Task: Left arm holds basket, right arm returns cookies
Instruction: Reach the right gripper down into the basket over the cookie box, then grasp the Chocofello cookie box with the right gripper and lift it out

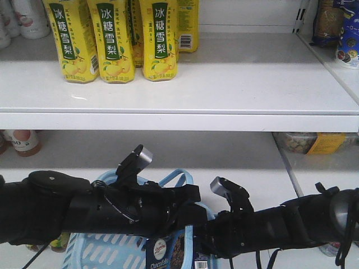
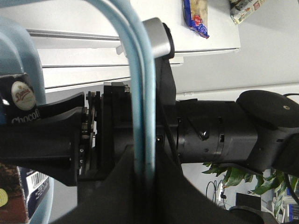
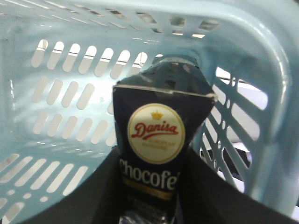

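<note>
cookies (image 3: 159,116) upright inside basket (image 3: 70,60), near its far wall | right gripper (image 3: 152,186) clamped on both the box's sides | left gripper (image 2: 140,186) closed round the basket handle (image 2: 140,93) | risk: lifting could snag the handle loops crossing the right arm (image 2: 219,135), tipping the basket

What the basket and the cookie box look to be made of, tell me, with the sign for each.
The basket looks like moulded plastic, light blue and fairly glossy: soft highlights, rounded rim, neatly slotted walls. The cookie box looks like thin printed cardboard, perhaps with a slight sheen: sharp folded creases and a pale cut edge at its top.
</note>
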### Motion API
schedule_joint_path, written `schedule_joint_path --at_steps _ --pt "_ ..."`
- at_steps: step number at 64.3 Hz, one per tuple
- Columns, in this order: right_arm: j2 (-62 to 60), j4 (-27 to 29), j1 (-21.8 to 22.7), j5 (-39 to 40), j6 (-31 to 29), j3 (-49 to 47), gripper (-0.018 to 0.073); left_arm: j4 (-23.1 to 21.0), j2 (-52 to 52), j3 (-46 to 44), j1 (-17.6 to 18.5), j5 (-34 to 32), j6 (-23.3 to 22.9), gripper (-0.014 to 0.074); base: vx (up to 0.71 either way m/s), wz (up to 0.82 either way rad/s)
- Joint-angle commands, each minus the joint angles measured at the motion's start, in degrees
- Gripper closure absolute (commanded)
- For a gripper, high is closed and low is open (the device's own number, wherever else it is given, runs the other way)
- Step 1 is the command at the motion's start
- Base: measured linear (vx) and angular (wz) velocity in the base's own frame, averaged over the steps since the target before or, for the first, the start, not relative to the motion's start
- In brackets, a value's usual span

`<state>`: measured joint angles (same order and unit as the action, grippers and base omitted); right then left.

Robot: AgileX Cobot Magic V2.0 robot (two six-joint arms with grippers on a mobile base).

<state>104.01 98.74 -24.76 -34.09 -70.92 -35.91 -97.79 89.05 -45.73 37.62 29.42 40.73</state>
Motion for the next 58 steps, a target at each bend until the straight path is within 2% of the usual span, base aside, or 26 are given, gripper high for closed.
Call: schedule_joint_path --at_steps 1,21,47,58 --pt "-1.80 2.38 0.14 -3.07 -0.84 -1.20 0.0361 -3.95 -2.46 -1.91 0.00 2.11 1.52 0.0603 0.00 0.00" --pt "-1.80 2.43 0.12 -1.37 0.11 -1.08 0.0360 -3.95 -2.46 -1.91 0.00 2.11 1.52 0.0603 0.00 0.00" --pt "-2.33 1.55 0.12 -2.89 2.93 -0.89 0.0360 -3.95 -2.46 -1.91 0.00 2.11 1.52 0.0603 0.00 0.00" --pt "-4.35 1.21 0.12 -0.80 2.93 -0.89 0.0360 -3.95 -2.46 -1.91 0.00 2.11 1.52 0.0603 0.00 0.00"
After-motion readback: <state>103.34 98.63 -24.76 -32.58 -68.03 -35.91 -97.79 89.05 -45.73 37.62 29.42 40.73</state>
